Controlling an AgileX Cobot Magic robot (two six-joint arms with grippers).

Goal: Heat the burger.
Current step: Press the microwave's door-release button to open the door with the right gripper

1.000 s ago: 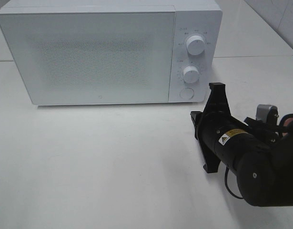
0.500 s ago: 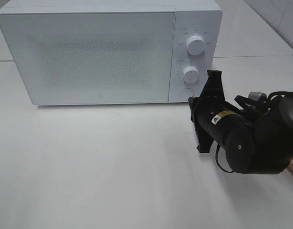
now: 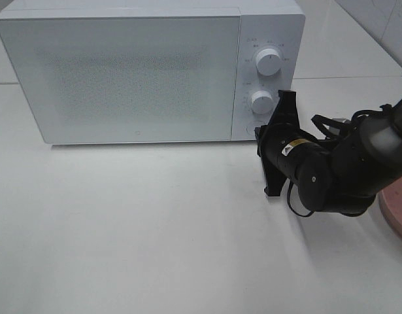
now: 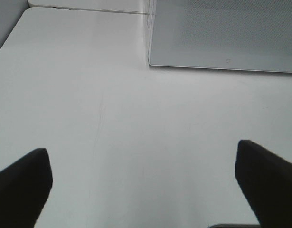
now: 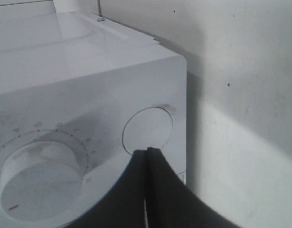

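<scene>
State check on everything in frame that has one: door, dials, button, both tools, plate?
microwave door: closed.
upper dial: setting too small to read.
lower dial: setting too small to read.
round button: pressed or not, cannot tell.
right tool: shut, empty, tips at the round button's edge.
left tool: open, empty.
pink plate: only an edge in view, contents unseen.
burger: not in view.

The right arm (image 3: 335, 171) lies low and stretched forward, its forearm nearly level. The right gripper (image 5: 146, 153) at its end points ahead with both tips pressed flat together. The left gripper (image 4: 142, 151) is spread wide and holds nothing, its two dark fingers (image 4: 22, 185) far apart at opposite edges of the wrist view.
</scene>
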